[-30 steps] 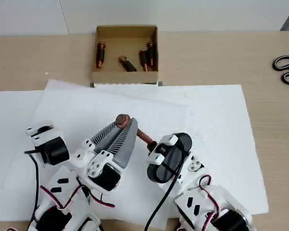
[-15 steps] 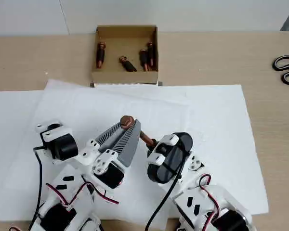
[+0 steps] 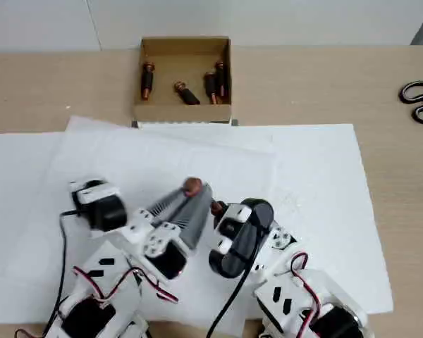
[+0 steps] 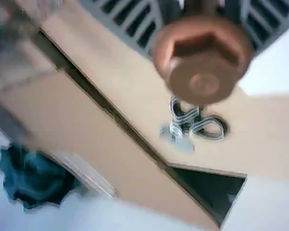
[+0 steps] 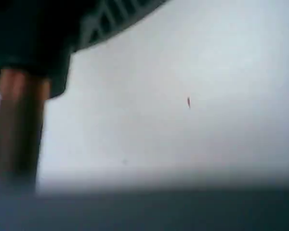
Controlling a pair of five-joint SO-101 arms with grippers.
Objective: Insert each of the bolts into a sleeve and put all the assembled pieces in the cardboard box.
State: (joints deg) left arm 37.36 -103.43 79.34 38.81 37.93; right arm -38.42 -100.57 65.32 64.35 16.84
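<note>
Left gripper (image 3: 189,201), pinching the bolt (image 3: 192,186), has slid closer to the right gripper (image 3: 222,215), which is clamped on the sleeve (image 3: 216,207). Right wrist cam catches the shank (image 5: 17,130) up close.

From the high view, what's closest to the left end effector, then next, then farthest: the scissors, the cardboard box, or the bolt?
1. Bolt: gripped by the left end effector itself.
2. Cardboard box: straight ahead of it, farther back.
3. Scissors: way off to the right.
</note>
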